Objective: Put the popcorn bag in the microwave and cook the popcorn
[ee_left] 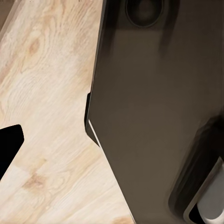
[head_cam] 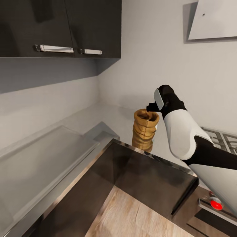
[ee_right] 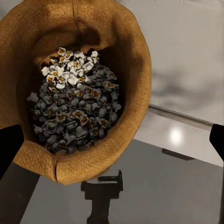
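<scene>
Right wrist view has the right gripper (ee_right: 112, 140) spread wide: its two dark fingertips (ee_right: 9, 147) show at opposite borders of the picture, with the sack's mouth between them and nothing pinched. Whether either finger touches the paper cannot be told. Below them the popcorn bag (ee_right: 135, 60) stands open, its rolled rim a full ring, and the popcorn (ee_right: 74, 105), whitish pieces with yellow centres, is heaped inside, mostly in shadow.

Head view shows the right gripper (head_cam: 152, 107) at the top of the bag (head_cam: 144, 131), which stands upright on the countertop (head_cam: 98, 115), near the corner where the two white walls meet and just behind the worktop's thin front edge. Bare grey surface lies open to the left of the bag; a gas hob (head_cam: 220, 136) sits to the right beyond the arm, and dark wall cabinets (head_cam: 59, 26) hang well above. No writing or label can be read on the sack.

Left wrist view shows one dark fingertip (ee_left: 9, 144) over the wood floor (ee_left: 42, 93) beside a dark cabinet front (ee_left: 149, 116); how the left jaws stand cannot be told.
</scene>
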Robot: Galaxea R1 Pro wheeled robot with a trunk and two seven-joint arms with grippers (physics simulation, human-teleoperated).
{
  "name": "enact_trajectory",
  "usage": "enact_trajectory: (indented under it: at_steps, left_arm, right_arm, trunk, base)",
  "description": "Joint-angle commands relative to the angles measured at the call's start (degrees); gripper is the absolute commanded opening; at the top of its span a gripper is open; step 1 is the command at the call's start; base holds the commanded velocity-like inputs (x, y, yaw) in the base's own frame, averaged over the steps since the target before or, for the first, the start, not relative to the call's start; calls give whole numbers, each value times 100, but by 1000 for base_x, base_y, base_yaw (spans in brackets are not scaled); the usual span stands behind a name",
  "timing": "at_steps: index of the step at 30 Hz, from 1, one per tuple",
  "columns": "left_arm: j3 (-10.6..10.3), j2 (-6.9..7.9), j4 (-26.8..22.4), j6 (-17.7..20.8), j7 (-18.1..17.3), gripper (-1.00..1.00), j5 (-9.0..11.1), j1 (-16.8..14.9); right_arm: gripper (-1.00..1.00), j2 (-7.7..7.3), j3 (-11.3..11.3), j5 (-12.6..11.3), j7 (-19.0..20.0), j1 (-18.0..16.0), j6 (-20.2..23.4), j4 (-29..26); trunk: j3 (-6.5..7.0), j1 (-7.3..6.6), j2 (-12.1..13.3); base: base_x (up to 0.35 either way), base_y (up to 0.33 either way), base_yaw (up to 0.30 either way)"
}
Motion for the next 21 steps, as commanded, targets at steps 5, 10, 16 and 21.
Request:
enact_trajectory:
  at_steps: [5,10,16,21]
  left_arm:
    - [0,-1,-7,-11,6,100,31,2]
    - [0,-2,-7,-14,6,100,31,2]
    - [0,-2,-7,-19,6,100,31,2]
    - [2,4,-7,-19,7,100,31,2]
  right_arm:
    - [100,9,-46,65,-8,-6,16,0]
    - [100,-173,-47,73,-13,-6,16,10]
    - [100,-475,-38,90,29,2,16,54]
    - [100,-536,-38,88,64,3,-33,538]
  trunk:
    - [-5,2,-3]
    - [-5,2,-3]
    - [-5,2,-3]
    - [-5,2,-3]
  base:
    - [163,0,0]
    - [141,0,0]
    - [11,0,0]
    - [0,0,0]
